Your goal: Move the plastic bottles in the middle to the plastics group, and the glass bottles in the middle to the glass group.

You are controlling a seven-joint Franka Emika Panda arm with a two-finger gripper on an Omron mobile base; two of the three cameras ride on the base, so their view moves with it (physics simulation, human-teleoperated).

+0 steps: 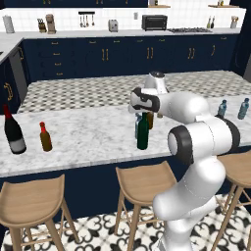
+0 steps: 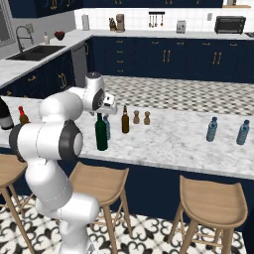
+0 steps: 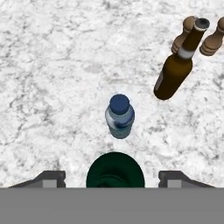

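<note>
In the hand view my gripper (image 3: 114, 177) hangs straight over the dark green glass bottle (image 3: 115, 170). Its fingers (image 3: 52, 178) stand apart on either side of the bottle's top without touching it. Just beyond stands the small plastic water bottle (image 3: 119, 116), and further right the brown beer bottle (image 3: 175, 72). From the left base, the green bottle (image 1: 142, 133) stands mid-counter under the hand (image 1: 143, 102), with the water bottle (image 1: 138, 123) and beer bottle (image 1: 150, 120) behind it. The plastics group (image 1: 222, 109) is at the right. At the left is the glass group: a wine bottle (image 1: 13, 131) and an amber bottle (image 1: 45, 138).
Two small wooden shakers (image 2: 136, 117) stand behind the beer bottle on the marble counter (image 2: 168, 144). Wooden stools (image 2: 211, 201) line the counter's near edge. A second teal bottle (image 2: 243, 132) stands by the first at the far right.
</note>
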